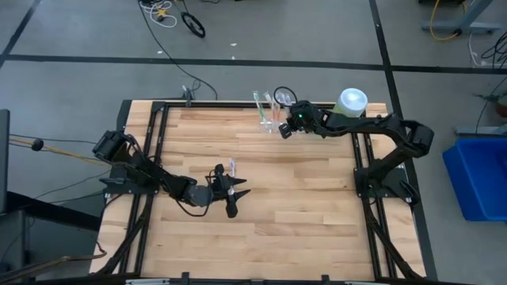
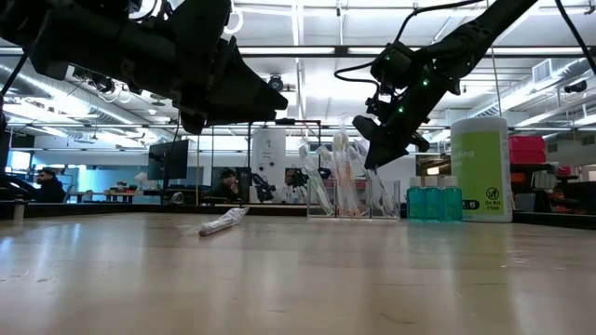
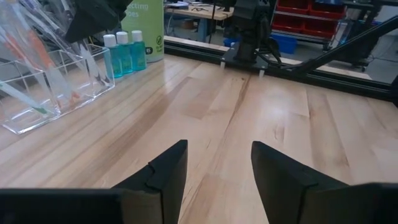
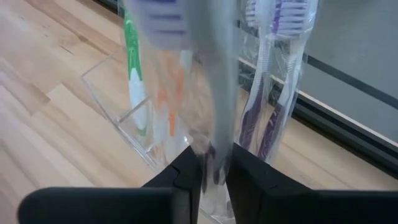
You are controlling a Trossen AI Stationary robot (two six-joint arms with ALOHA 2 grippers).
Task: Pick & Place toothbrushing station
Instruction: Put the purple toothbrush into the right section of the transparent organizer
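Note:
The see-through toothbrush rack [image 1: 270, 115] stands near the table's far edge and holds green, orange and purple toothbrushes upright; it also shows in the low view [image 2: 352, 199] and the left wrist view [image 3: 50, 81]. My right gripper [image 1: 283, 129] hovers over the rack's near side, shut on a wrapped toothbrush [image 4: 211, 74]. My left gripper [image 1: 236, 199] is open and empty above mid-table, left of centre. Another wrapped toothbrush [image 1: 232, 167] lies flat on the table just beyond it. My right gripper pinches the wrapped toothbrush's handle [image 4: 214, 146] between its two fingers [image 4: 186, 177], which lie across it. The toothbrush rises up from the fingertips, its bristle end [image 4: 163, 18] uppermost. I cannot tell whether it touches the rack.
A big light-green bottle with a white cap [image 1: 352, 100] stands at the far right, with small white-capped bottles [image 2: 430, 199] beside it. The dark frame rails [image 1: 158, 119] border the table. Bare wood lies across the near half.

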